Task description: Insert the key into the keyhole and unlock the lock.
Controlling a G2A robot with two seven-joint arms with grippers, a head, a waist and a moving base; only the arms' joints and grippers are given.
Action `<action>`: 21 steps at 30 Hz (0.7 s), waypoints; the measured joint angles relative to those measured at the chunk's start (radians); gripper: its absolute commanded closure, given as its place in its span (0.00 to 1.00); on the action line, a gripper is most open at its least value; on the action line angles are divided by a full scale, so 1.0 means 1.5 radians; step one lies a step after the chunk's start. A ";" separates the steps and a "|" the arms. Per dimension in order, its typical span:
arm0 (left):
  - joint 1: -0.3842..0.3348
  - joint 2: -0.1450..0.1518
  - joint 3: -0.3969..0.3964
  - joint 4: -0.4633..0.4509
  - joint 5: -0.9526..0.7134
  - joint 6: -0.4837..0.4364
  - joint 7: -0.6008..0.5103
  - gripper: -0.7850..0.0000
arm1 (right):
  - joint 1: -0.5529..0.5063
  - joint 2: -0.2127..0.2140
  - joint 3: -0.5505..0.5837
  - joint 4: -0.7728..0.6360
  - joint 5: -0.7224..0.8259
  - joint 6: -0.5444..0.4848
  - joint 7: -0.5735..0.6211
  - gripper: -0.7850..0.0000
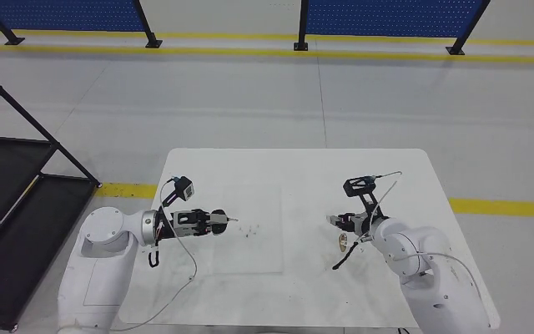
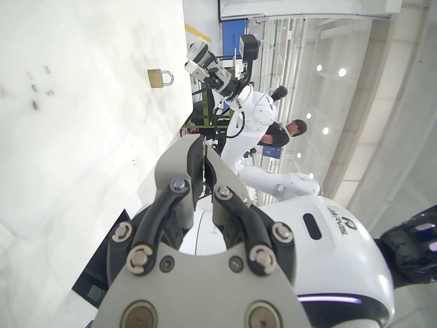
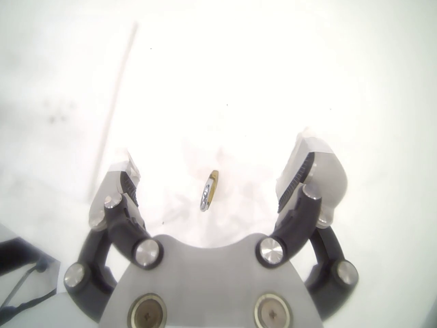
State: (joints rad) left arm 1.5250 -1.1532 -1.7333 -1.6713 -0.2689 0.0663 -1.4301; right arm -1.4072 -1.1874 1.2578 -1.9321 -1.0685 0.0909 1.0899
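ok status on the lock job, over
left gripper shut on key, off the table. right gripper open, by padlock standing shackle-up. bare tabletop between key and padlock.

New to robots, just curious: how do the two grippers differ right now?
The left gripper is shut, pinching a thin key; the right gripper is open and empty. The left sits apart from the lock; the right hangs just over it. Both have metal fingers with ribbed black pads.
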 measured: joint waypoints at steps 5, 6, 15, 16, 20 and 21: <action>0.000 0.000 0.000 0.000 0.000 0.000 0.000 1.00 | 0.000 0.000 0.000 -0.001 0.000 -0.001 0.000 0.00; 0.000 0.000 0.000 0.000 0.000 0.000 0.000 1.00 | 0.000 0.000 0.000 -0.001 0.000 -0.001 0.000 0.00; 0.000 0.000 0.000 0.000 0.000 0.000 0.000 1.00 | 0.060 -0.002 -0.045 0.013 -0.060 -0.007 0.106 0.00; 0.000 0.000 0.000 0.000 0.000 0.000 0.000 1.00 | 0.073 -0.003 -0.053 0.016 -0.063 -0.012 0.129 0.00; 0.000 0.000 0.000 0.000 0.000 0.000 0.000 1.00 | 0.124 -0.007 -0.081 0.034 -0.058 -0.017 0.223 0.00; 0.000 0.000 0.000 0.000 0.000 0.000 0.000 1.00 | 0.139 -0.009 -0.088 0.042 -0.053 -0.019 0.249 0.00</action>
State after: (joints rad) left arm 1.5250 -1.1532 -1.7333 -1.6714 -0.2689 0.0663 -1.4301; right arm -1.1988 -1.2005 1.1265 -1.8692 -1.1474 0.0617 1.4636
